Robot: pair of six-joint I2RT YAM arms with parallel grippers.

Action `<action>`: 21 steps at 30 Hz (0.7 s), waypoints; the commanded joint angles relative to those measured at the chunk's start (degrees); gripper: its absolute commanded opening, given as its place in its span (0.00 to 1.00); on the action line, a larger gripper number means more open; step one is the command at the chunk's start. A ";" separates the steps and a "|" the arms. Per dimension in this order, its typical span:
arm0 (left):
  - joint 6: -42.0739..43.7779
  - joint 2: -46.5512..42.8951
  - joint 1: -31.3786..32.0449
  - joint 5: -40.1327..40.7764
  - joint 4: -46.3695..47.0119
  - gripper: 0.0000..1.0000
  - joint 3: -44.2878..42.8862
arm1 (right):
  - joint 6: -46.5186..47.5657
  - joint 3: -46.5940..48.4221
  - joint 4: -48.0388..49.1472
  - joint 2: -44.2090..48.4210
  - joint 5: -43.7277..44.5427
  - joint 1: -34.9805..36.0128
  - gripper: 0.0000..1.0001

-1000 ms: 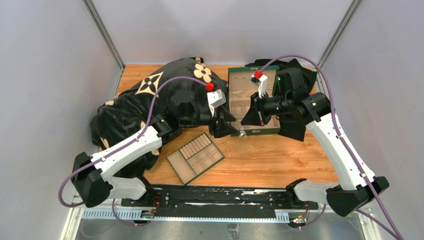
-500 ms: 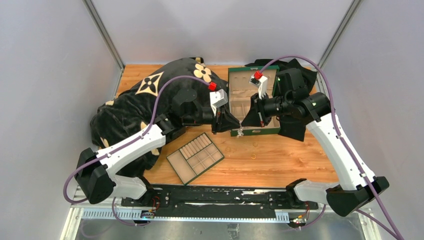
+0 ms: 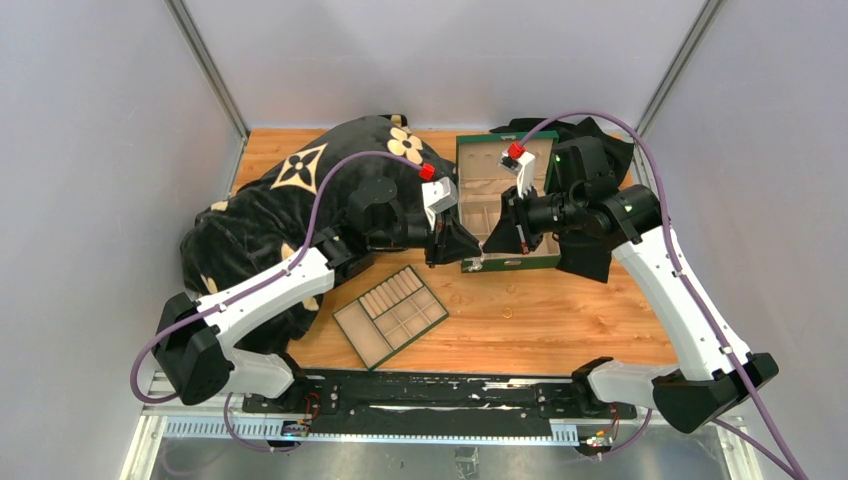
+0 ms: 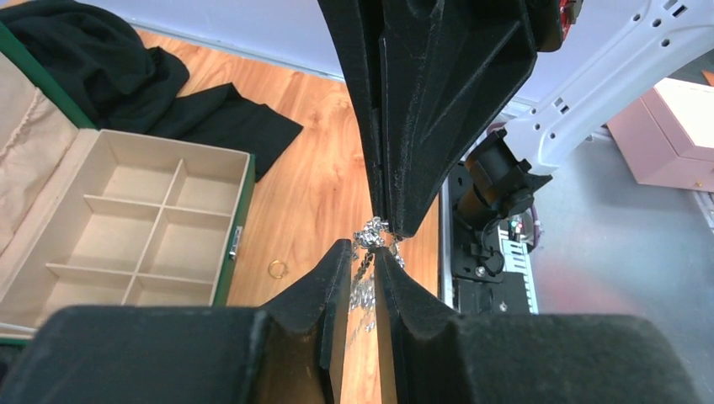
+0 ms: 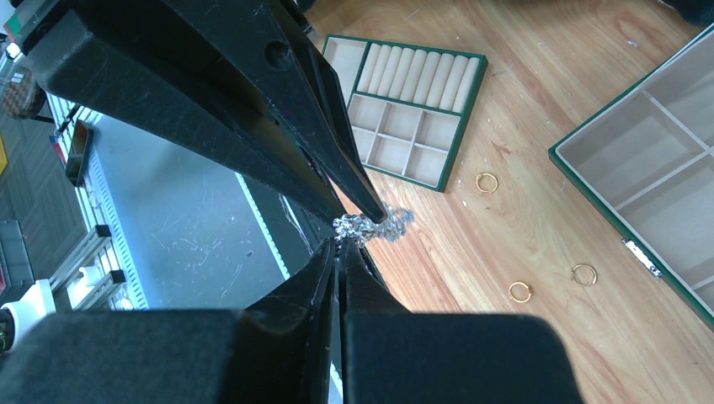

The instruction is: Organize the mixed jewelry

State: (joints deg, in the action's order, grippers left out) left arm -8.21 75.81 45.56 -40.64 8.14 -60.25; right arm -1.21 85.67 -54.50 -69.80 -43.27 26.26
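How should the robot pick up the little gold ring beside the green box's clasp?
Probably from straight above, pinching the thin band, one tip inside the hole and one outside: the gold ring lies flat on the table.

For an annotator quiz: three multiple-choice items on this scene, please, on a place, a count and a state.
1. The flat green tray with beige compartments lies: A inside the green box; B on the wooden table; C on the black cloth.
2. Thin gold rings on the table in the right wrist view: A one; B three; C five.
3. The right gripper is: A wide open; B shut on the silvery sparkly cluster; C shut on a ring.
Answers: B, it rests on bare wood; B, three show; B, its tips pinch the cluster.
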 commanded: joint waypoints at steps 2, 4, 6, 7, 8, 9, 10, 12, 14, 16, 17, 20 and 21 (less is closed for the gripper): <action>-0.14 -0.26 -0.12 1.25 1.53 0.13 0.22 | 0.86 1.26 -0.99 0.10 0.20 -0.52 0.00; -0.60 -0.18 -0.12 1.80 1.59 0.10 0.27 | 0.78 1.33 -0.93 0.19 0.43 -0.59 0.00; -0.75 -0.32 -0.12 2.80 1.39 0.10 0.46 | 0.73 1.24 -0.83 0.28 0.65 -0.60 0.00; -0.77 -0.46 -0.12 3.35 1.30 0.10 0.62 | 0.69 1.17 -0.80 0.40 0.87 -0.54 0.00; -0.76 -0.76 -0.19 3.84 1.19 0.09 0.75 | 0.64 1.07 -0.75 0.52 0.98 -0.59 0.00; -0.68 -0.84 -0.21 4.32 0.97 0.06 0.75 | 0.60 1.06 -0.71 0.54 1.12 -0.61 0.00; -0.55 -1.00 -0.25 4.68 0.78 0.03 0.77 | 0.48 0.95 -0.65 0.62 1.16 -0.59 0.00; -0.49 -1.23 -0.30 5.45 0.25 0.00 0.64 | 0.44 0.77 -0.55 0.71 1.16 -0.55 0.00; -0.10 -1.62 -0.42 6.45 -1.06 0.00 0.28 | 0.35 0.57 -0.46 0.72 1.41 -0.54 0.00; 0.54 -1.79 -0.55 8.02 -2.69 0.00 -0.39 | -0.16 0.42 -0.46 0.67 2.20 -0.59 0.00; 0.96 -1.93 -0.55 8.99 -3.90 0.00 -0.91 | -0.61 0.38 -0.54 0.64 2.89 -0.60 0.05; 2.37 -2.35 -0.56 10.98 -7.50 0.00 -2.33 | -1.35 0.51 -0.33 0.78 4.15 -0.60 0.26; 2.73 -2.54 -0.56 11.44 -7.83 0.00 -2.59 | -1.73 0.41 -0.08 1.02 4.84 -0.58 0.29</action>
State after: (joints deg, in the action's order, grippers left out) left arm -7.86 74.70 45.50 -33.28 4.95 -60.66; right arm -1.85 85.67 -54.46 -69.80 -40.66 26.26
